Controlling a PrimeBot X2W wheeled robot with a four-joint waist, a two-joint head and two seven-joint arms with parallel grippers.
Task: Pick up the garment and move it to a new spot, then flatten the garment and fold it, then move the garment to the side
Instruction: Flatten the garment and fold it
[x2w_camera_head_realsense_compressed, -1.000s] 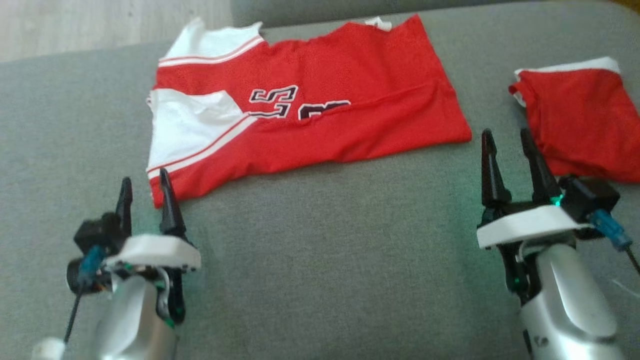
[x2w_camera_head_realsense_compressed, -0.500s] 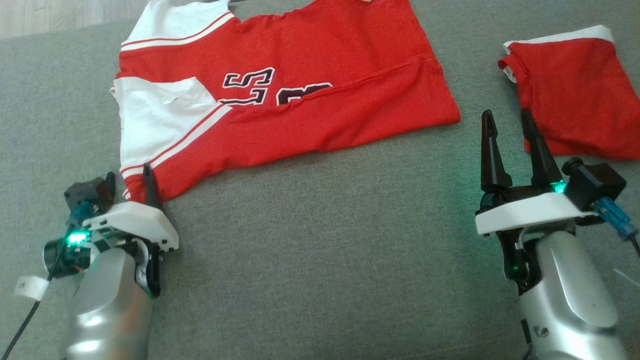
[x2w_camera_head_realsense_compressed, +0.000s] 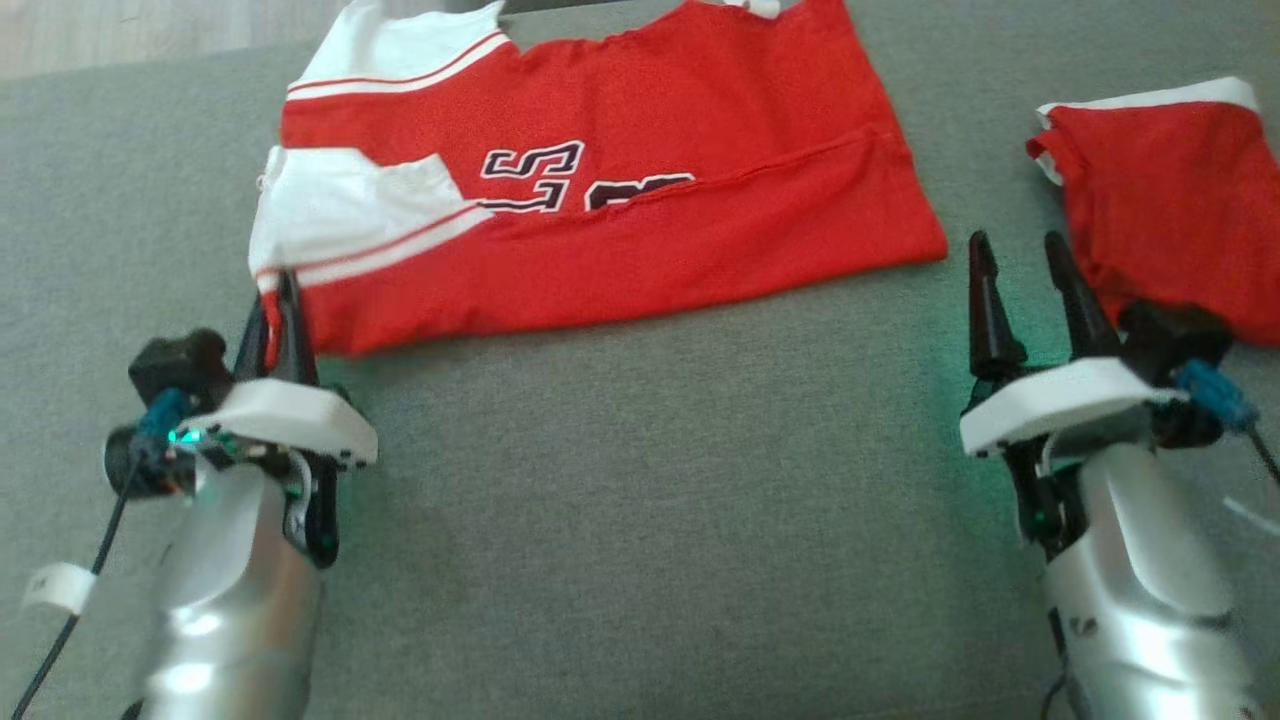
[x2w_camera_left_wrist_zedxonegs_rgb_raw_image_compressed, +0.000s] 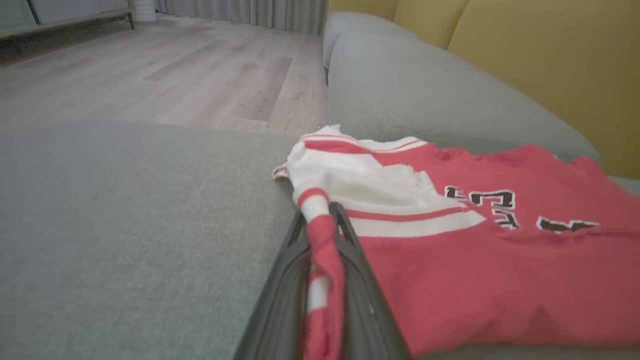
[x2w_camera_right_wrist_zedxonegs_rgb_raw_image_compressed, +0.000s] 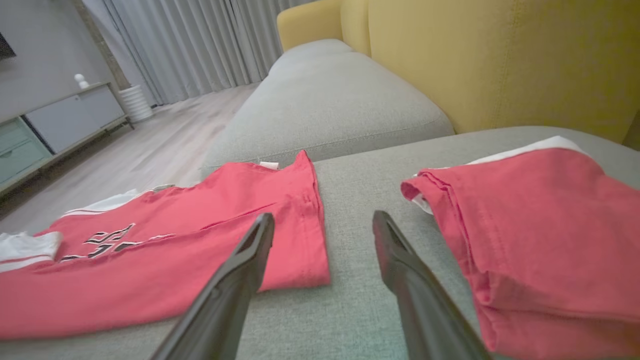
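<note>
The left gripper (x2w_camera_head_realsense_compressed: 278, 305) pinched the near-left corner of the red-and-white jersey with dark numerals (x2w_camera_head_realsense_compressed: 680, 150), which lay spread over the far part of the grey fabric sofa cushion (x2w_camera_head_realsense_compressed: 650, 500). The right gripper (x2w_camera_head_realsense_compressed: 1015, 255) stood wide and empty between the jersey's right end and a folded red garment (x2w_camera_head_realsense_compressed: 1170, 190).

The head camera is looking down on the sofa (x2w_camera_head_realsense_compressed: 640, 480); both wrist cameras are skimming low, sharing the jersey (x2w_camera_head_realsense_compressed: 700, 150).
</note>
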